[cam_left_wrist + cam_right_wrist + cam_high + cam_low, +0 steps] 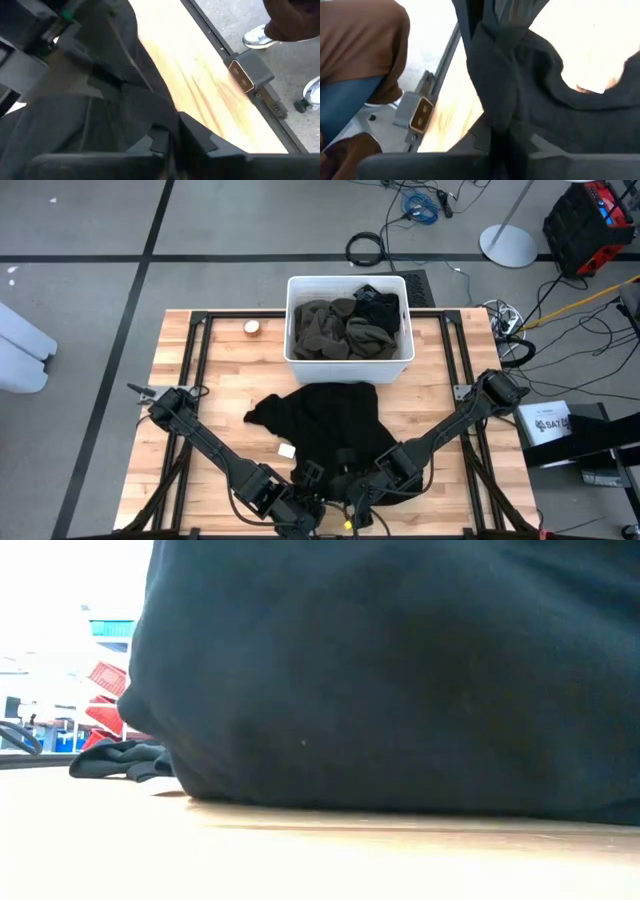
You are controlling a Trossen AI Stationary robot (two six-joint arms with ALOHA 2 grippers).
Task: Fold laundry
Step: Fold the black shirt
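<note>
A black garment (325,420) lies partly on the wooden table (200,410), and its bulk fills the low view (400,680). A white tag (287,450) shows at its left edge. My left gripper (305,505) and my right gripper (365,492) are close together at the garment's near edge, by the table's front edge. Both are shut on the black cloth. More laundry, dark olive-grey (330,330) and black (380,308), lies in the white bin (300,365). My left gripper pinches the black garment's near edge (167,122) between its two shut fingers. The cloth hangs down from the fingertips in loose folds over the table. How many layers it holds cannot be told. My right gripper pinches a bunched fold of the garment's near edge (495,107) between its two shut fingers. The cloth hangs down from the fingertips, and only its far part lies slack on the table.
The white bin stands at the table's far middle. A small round object (252,328) lies to its left. A person stands just off the table's front edge: brown clothing (355,40) and shoes (257,36). Bare wood (450,380) lies left and right of the garment.
</note>
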